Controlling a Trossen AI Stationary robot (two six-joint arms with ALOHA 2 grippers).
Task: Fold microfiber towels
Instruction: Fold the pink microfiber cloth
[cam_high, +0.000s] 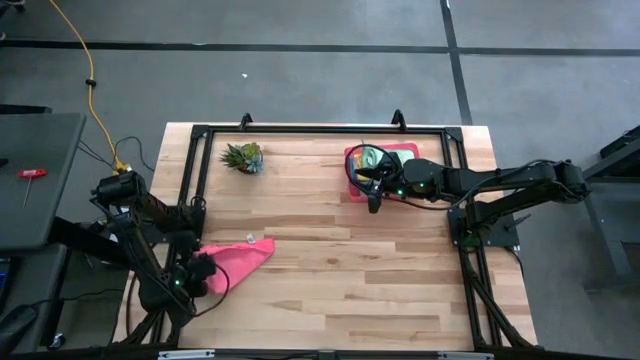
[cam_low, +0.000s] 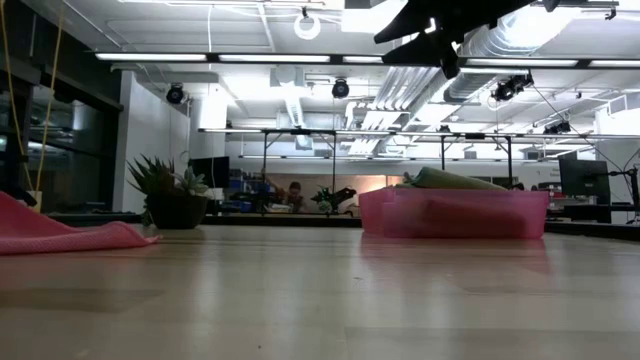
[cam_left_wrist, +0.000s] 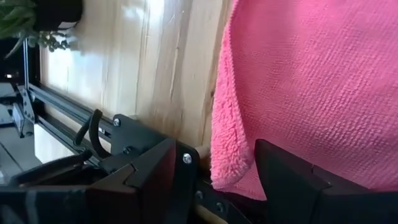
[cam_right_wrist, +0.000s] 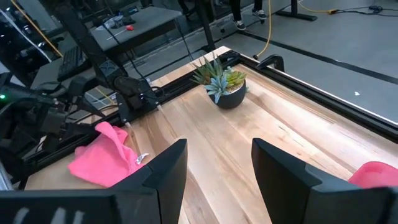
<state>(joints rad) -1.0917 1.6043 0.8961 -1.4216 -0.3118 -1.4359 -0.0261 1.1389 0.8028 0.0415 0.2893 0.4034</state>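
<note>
A pink microfiber towel (cam_high: 240, 257) lies rumpled on the wooden table at the near left, its left end raised (cam_low: 15, 215). My left gripper (cam_high: 203, 275) is at that end, open, with the towel's fuzzy edge (cam_left_wrist: 231, 168) between its fingers (cam_left_wrist: 216, 149). A pink tray (cam_high: 352, 155) at the far right holds green and teal towels (cam_high: 385, 158), seen bundled above its rim in the low view (cam_low: 455, 180). My right gripper (cam_high: 373, 195) hovers high over the tray's left side, open and holding nothing (cam_right_wrist: 219, 149). My left gripper has the pink towel's edge (cam_left_wrist: 239, 177) between its spread fingers, which slant down from the table's near left. The cloth lies close against one finger (cam_left_wrist: 292, 180). Whether either finger touches it, I cannot tell.
A small potted plant (cam_high: 243, 157) stands at the far left of the table. A black metal frame (cam_high: 200, 170) runs along the table's left, far and right sides. Bare wood (cam_high: 350, 280) lies between the pink towel and the tray.
</note>
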